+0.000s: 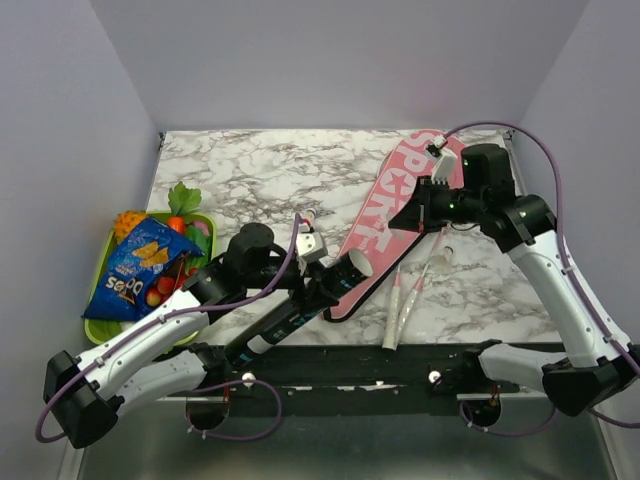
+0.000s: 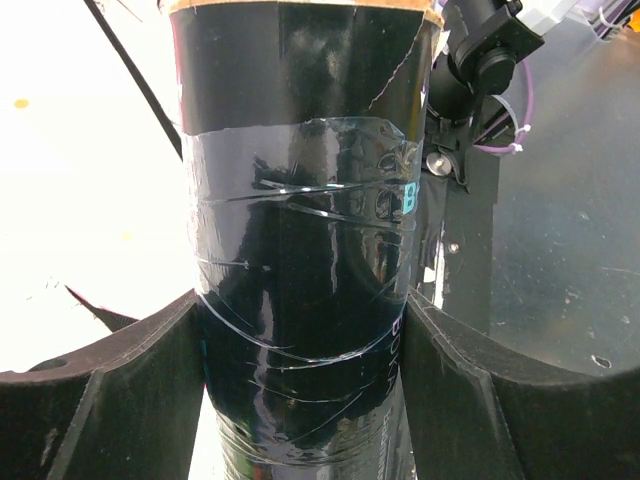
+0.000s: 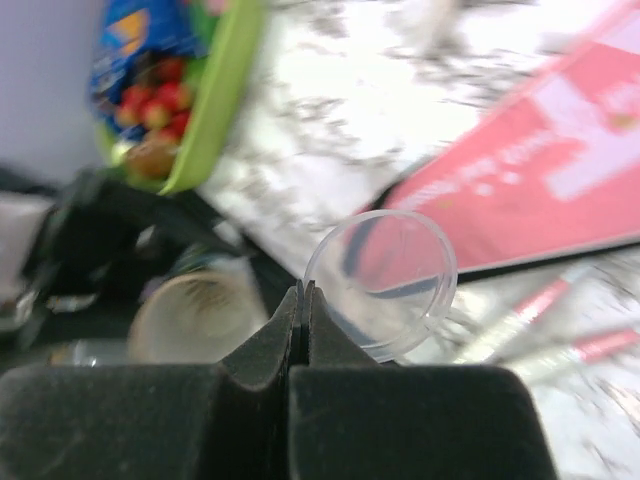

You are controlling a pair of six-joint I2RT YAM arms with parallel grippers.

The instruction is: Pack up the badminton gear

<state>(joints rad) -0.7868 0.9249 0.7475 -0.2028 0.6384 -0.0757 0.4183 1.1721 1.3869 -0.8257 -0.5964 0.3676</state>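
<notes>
- Right gripper [image 3: 303,292] state?
- Pinched tight on the rim of a clear round lid [image 3: 385,285], centre of the wrist view. Left gripper [image 2: 300,335] clamps the black tube [image 1: 300,312], lower centre of the overhead view, open mouth pointing upper right.
- Capping procedure?
- Likely: square the lid to the mouth, centre it, then press straight along the tube axis. Hold the tube rigid throughout.

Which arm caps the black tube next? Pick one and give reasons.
Right. The right tool is shut on the rim of the clear cap, and the tube's open end shows close by in its wrist view. The left tool is occupied gripping the black tube.
</notes>
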